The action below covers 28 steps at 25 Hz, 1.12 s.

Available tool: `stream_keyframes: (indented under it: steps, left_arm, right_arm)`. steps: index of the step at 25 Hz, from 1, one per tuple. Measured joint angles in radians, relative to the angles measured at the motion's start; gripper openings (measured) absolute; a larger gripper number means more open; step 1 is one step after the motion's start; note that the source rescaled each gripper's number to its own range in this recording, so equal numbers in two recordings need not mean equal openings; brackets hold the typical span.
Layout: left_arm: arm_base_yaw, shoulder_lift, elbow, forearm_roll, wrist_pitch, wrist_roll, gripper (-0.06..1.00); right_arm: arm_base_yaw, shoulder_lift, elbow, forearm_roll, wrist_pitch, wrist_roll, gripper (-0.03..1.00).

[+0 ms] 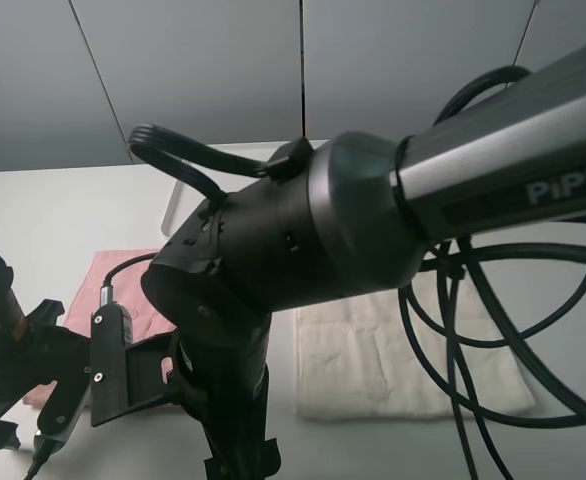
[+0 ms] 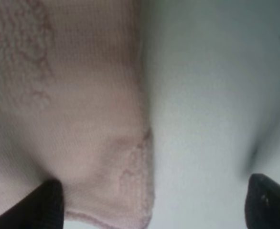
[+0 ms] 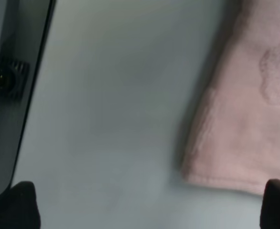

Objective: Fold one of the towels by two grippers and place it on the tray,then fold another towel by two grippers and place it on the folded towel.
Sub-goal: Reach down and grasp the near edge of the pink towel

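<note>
The pink towel (image 1: pixel 113 285) lies flat on the table at the left, largely hidden by my arms. My left gripper (image 2: pixel 154 205) hangs open low over one of its corners (image 2: pixel 102 157), one fingertip (image 2: pixel 44 205) above the cloth and the other above bare table. My right gripper (image 3: pixel 147 205) is open too, close over the table beside another pink corner (image 3: pixel 240 143). The cream towel (image 1: pixel 403 360) lies flat at the right. Only a corner of the white tray (image 1: pixel 176 205) shows behind the right arm (image 1: pixel 373 220), which reaches across to the left.
Black cables (image 1: pixel 473 330) loop over the cream towel. The left arm (image 1: pixel 13 370) fills the lower left corner. A dark bar with a bolt (image 3: pixel 8 81) stands beside the right gripper. Grey wall panels rise behind the table.
</note>
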State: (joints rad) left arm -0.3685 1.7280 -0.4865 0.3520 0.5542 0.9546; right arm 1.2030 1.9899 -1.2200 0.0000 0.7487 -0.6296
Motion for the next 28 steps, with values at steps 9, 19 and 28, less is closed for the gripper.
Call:
stream_keyframes:
  steps: [9, 19, 28]
  left_arm:
    - [0.0, 0.0, 0.0, -0.004, -0.002, 0.0, 0.99]
    - [0.0, 0.0, 0.0, -0.006, -0.006, 0.0, 0.99]
    - [0.0, 0.0, 0.0, -0.006, -0.006, 0.0, 0.99]
  right_arm:
    - [0.0, 0.107, -0.141, -0.017, 0.083, 0.042, 1.0]
    - [0.0, 0.185, -0.142, -0.075, 0.08, 0.076, 1.0]
    - [-0.004, 0.203, -0.142, -0.089, 0.047, 0.128, 1.0]
